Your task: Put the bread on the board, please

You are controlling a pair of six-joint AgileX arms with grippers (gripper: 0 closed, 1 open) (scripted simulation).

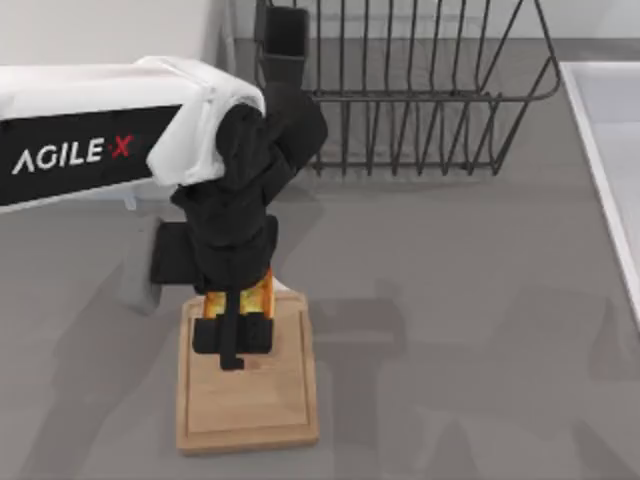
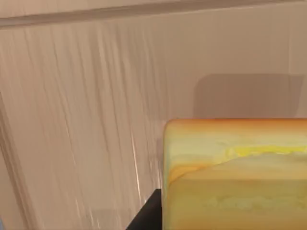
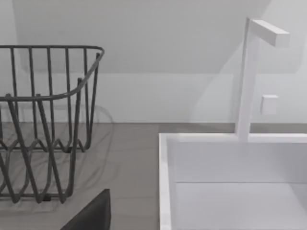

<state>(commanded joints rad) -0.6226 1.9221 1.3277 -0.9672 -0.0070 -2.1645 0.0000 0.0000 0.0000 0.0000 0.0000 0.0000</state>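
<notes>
Bread [image 1: 262, 292] looks light, stiff and a little crumbly, best pinched across its flat pale sides. At lower left of the top view the left gripper [image 1: 237, 318] has its jaws clenched on the bread, poised above the far end of the board [image 1: 248, 405]. Wire rack [image 1: 420, 90] stands upper right.

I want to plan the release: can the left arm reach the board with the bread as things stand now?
Probably yes. The left gripper hangs over the board, shut on the bread, with bare wood beneath it and nothing in between.
</notes>
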